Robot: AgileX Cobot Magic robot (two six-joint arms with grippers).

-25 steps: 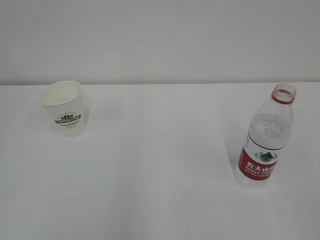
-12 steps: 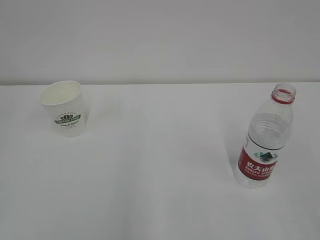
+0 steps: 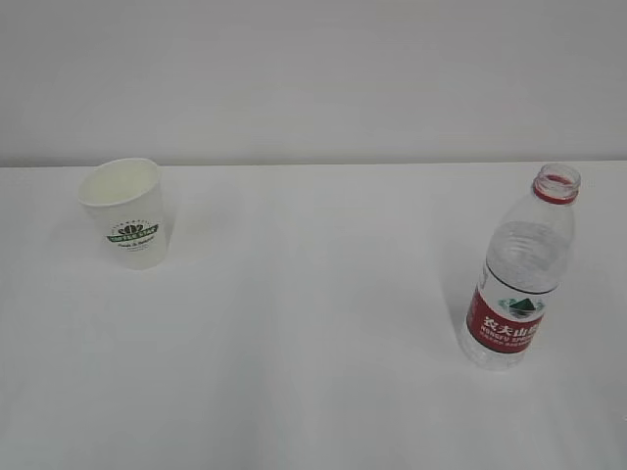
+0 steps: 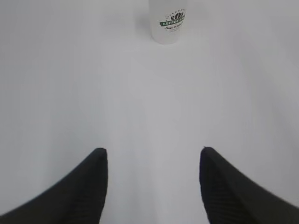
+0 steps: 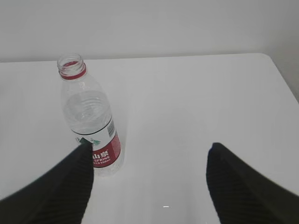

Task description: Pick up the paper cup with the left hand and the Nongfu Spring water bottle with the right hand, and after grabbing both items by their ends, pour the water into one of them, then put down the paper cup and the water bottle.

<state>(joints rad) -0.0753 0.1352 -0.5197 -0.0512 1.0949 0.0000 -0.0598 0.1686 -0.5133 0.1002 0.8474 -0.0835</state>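
Note:
The white paper cup (image 3: pixel 127 211) with its green logo stands upright at the far left of the table; the left wrist view shows the cup (image 4: pixel 168 22) well ahead. My left gripper (image 4: pixel 153 151) hovers over bare table, open, nothing between its black fingers. The Nongfu Spring water bottle (image 3: pixel 519 269) stands upright on the right, uncapped, with a red neck ring and red label. In the right wrist view the bottle (image 5: pixel 91 119) is just beyond the left finger (image 5: pixel 70 179), which overlaps its base. My right gripper (image 5: pixel 149 147) is open and empty. Neither arm shows in the exterior view.
The white table (image 3: pixel 313 323) runs back to a pale wall. Its far right corner (image 5: pixel 268 58) and right edge show in the right wrist view.

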